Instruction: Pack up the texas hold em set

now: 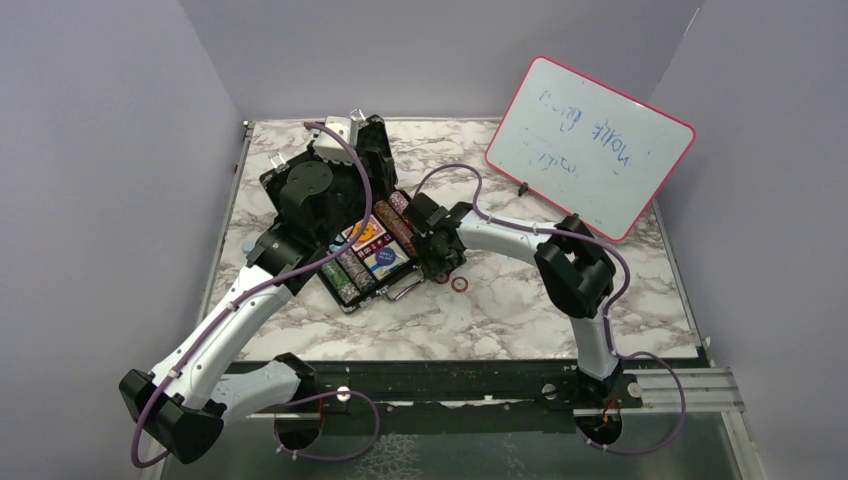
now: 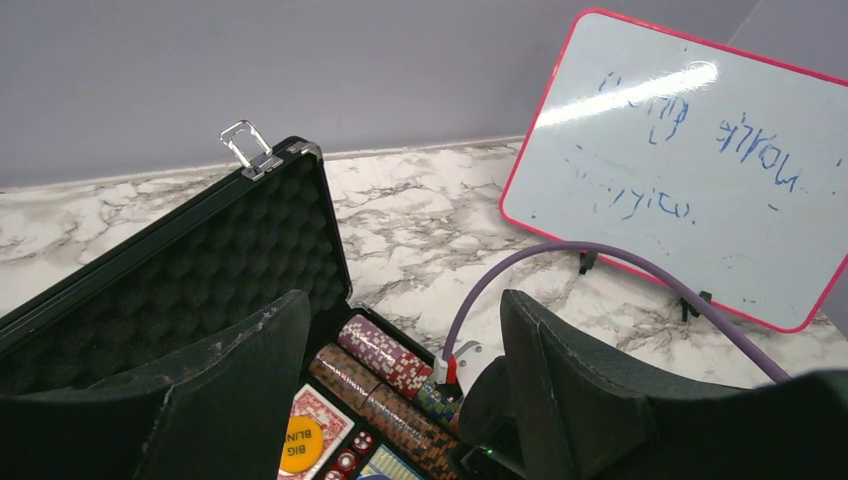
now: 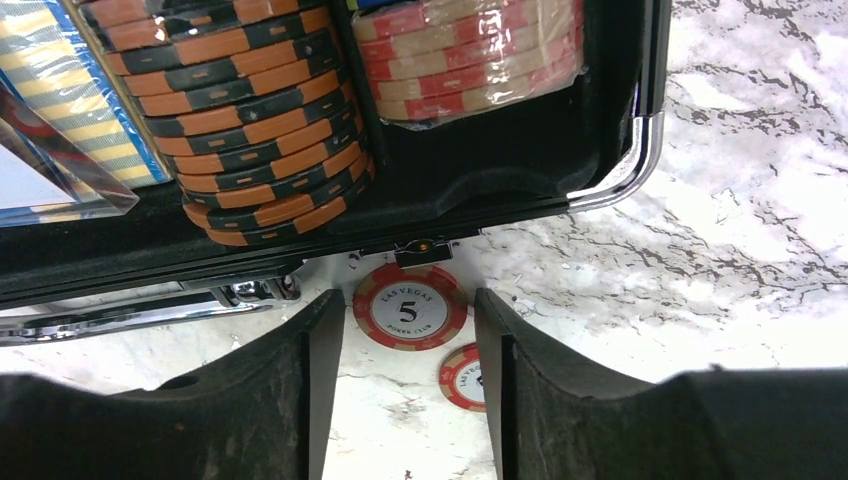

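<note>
The black foam-lined briefcase lies open at centre-left, its lid standing up. Inside lie rows of striped chips, a red deck with a yellow button, and red dice. My left gripper hangs open and empty over the case. My right gripper is open by the case's near right edge. A loose red "5" chip lies flat on the table between its fingertips. A second red chip lies partly behind the right finger.
The pink-framed whiteboard stands at the back right and also shows in the left wrist view. A small light-blue object lies left of the case. The silver handle juts from the case's near side. Grey walls enclose the marble table.
</note>
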